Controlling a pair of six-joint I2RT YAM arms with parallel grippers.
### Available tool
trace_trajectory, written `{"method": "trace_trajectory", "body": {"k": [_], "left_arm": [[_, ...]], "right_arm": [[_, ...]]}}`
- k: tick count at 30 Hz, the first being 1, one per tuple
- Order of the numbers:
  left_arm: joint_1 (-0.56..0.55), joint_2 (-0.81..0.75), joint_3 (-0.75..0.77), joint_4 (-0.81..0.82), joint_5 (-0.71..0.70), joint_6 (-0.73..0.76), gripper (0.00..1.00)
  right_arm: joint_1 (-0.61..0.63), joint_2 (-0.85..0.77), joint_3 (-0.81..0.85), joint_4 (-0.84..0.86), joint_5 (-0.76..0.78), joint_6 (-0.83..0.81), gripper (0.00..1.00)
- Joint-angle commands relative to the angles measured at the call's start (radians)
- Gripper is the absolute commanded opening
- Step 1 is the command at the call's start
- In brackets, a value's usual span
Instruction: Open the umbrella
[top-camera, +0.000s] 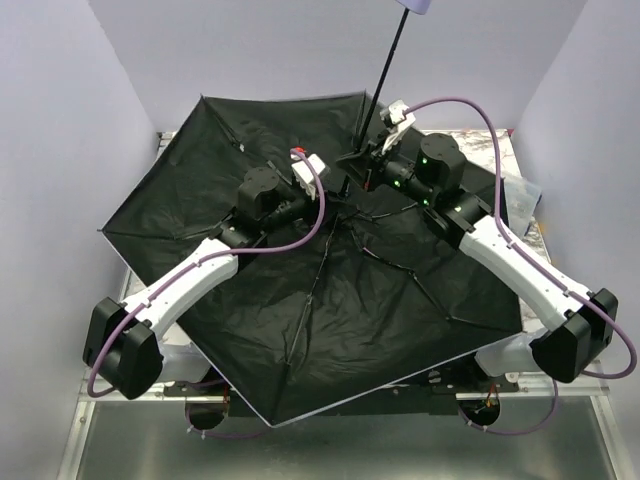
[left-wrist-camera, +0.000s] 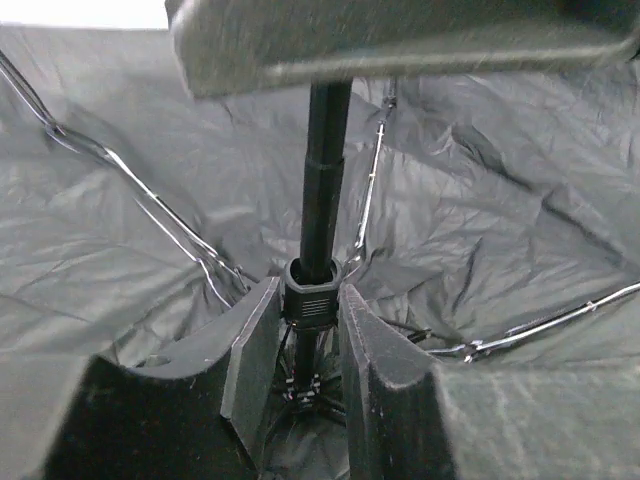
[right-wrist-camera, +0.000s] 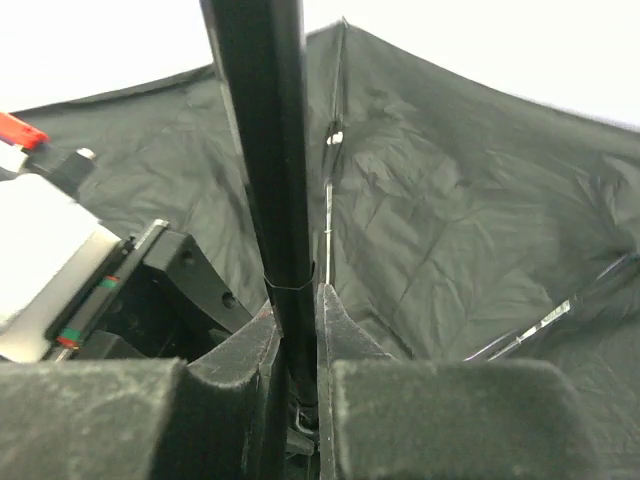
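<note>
The umbrella (top-camera: 300, 300) lies spread open on the table, black inside facing up, ribs showing. Its thin black shaft (top-camera: 388, 70) rises toward the back, ending in the lavender handle (top-camera: 416, 5) at the top edge. My left gripper (top-camera: 340, 185) is partly open at the black runner collar (left-wrist-camera: 313, 297) around the shaft (left-wrist-camera: 322, 170). My right gripper (top-camera: 362, 158) is shut on the shaft (right-wrist-camera: 270, 180) a little higher up, its fingers (right-wrist-camera: 345, 345) pressed against both sides.
The canopy covers most of the table (top-camera: 520, 150); lavender walls (top-camera: 60, 120) stand close on the left, back and right. Metal ribs (left-wrist-camera: 150, 200) run across the fabric. A crumpled pale thing (top-camera: 522, 193) lies at the right edge.
</note>
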Motion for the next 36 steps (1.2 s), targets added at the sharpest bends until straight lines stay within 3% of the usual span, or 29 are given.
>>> {"method": "trace_trajectory", "body": {"k": [1,4,8,13,18,25,32,36], "left_arm": [[0.027,0.066,-0.053,-0.286,-0.094,0.005,0.3],[0.03,0.066,-0.053,-0.287,-0.094,0.022,0.3],[0.032,0.015,-0.043,-0.166,-0.035,0.094,0.33],[0.032,-0.005,0.071,-0.126,0.012,0.172,0.39],[0.033,-0.019,0.135,-0.112,0.038,0.187,0.5],[0.021,-0.021,0.188,-0.082,0.078,0.163,0.54],[-0.001,0.01,0.24,-0.072,0.066,0.164,0.5],[-0.008,0.057,0.267,-0.096,0.062,0.156,0.38]], "right_arm": [[-0.003,-0.043,0.135,0.207,-0.004,0.017,0.0],[-0.006,-0.037,0.149,0.208,-0.018,0.003,0.0],[-0.007,-0.043,0.111,0.201,-0.065,0.0,0.0],[-0.006,-0.048,0.056,0.187,-0.116,-0.002,0.0],[-0.005,-0.047,0.026,0.185,-0.131,-0.006,0.0],[-0.005,-0.038,0.015,0.176,-0.14,-0.008,0.0],[-0.001,-0.04,0.007,0.163,-0.147,-0.005,0.0],[0.001,-0.04,0.013,0.172,-0.155,0.008,0.0]]}}
